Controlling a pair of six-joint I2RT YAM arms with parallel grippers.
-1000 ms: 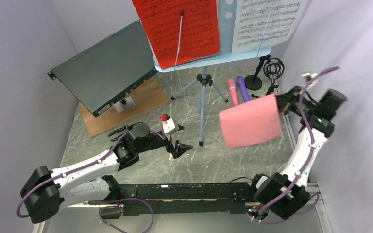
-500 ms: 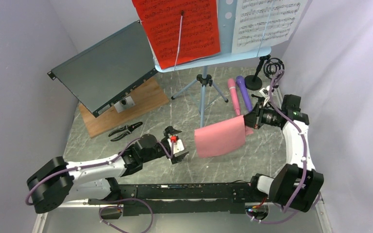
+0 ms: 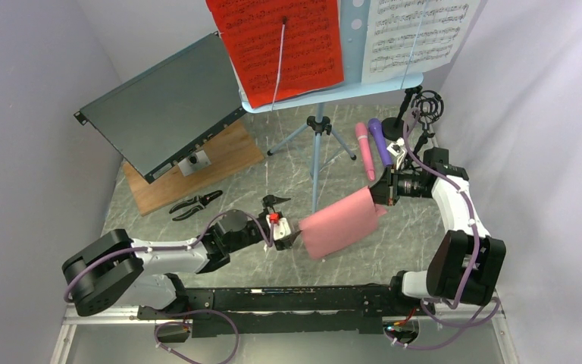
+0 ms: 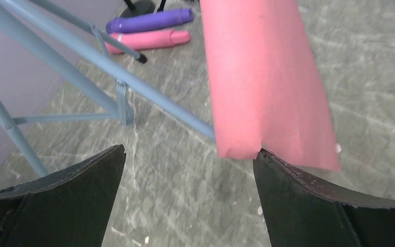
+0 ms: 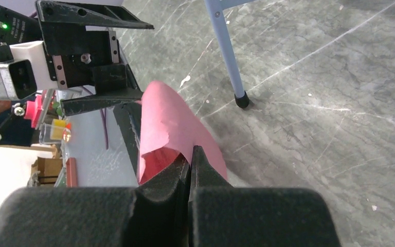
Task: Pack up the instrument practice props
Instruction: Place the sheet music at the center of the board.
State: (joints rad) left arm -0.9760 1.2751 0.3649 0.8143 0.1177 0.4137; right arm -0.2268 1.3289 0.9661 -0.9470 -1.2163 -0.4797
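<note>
Pink sheet-music page (image 3: 342, 224) hangs in the air between your two arms, off the light-blue music rack (image 3: 330, 97) and above the grey marbled table (image 3: 197, 262), just in front of the rack's tripod legs (image 3: 316, 163). It bows into a curl rather than lying flat.

Your right gripper (image 5: 189, 154) has its jaws pressed together on one edge of the page, and that pinch alone carries the sheet. Your left gripper (image 4: 189, 154) stands spread wide, its mouth facing the page's free end. One lower corner of the paper sits right at the tip of one finger. From the left wrist view you cannot be sure whether the edge is already inside the gap or just ahead of it.

You look to be in a hand-over of this page from right to left, as part of gathering the props. The next move calls for bringing the left jaws around the free edge, deep enough that the pads catch paper and not only the corner. Close them before the right lets go. Go gently, since the sheet looks limp and would likely fold if pushed.

Further out, the red page (image 3: 280, 45) and white page (image 3: 417, 34) rest on the rack. The pink microphone (image 3: 364, 144) and purple microphone (image 3: 380, 140) lie at the far right of the table beside the two black mic supports (image 3: 398, 130), none of them packed yet.
</note>
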